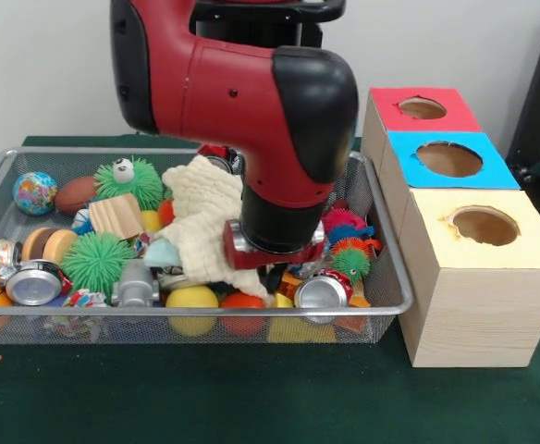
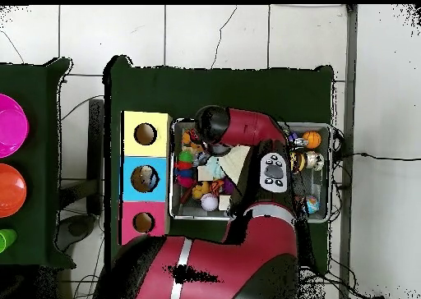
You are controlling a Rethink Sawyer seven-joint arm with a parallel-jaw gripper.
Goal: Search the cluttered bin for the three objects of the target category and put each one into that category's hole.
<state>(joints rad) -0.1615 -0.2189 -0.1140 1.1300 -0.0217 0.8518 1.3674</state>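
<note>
Arm (image 1: 242, 102) bent down, claw (image 1: 272, 277) lowered, pointing down.

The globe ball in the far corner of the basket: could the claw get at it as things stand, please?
Probably yes: the globe ball lies uncovered on top, with nothing over it, though the claw is down amid clutter across the basket.

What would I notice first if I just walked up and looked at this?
First, the big red and black robot arm reaching down into the middle of a wire mesh bin crammed with toys: green spiky balls, a cream cloth, crushed cans and a little globe ball. Next, beside the bin, three wooden boxes in a row with red, blue and yellow tops, each with a round hole.
</note>
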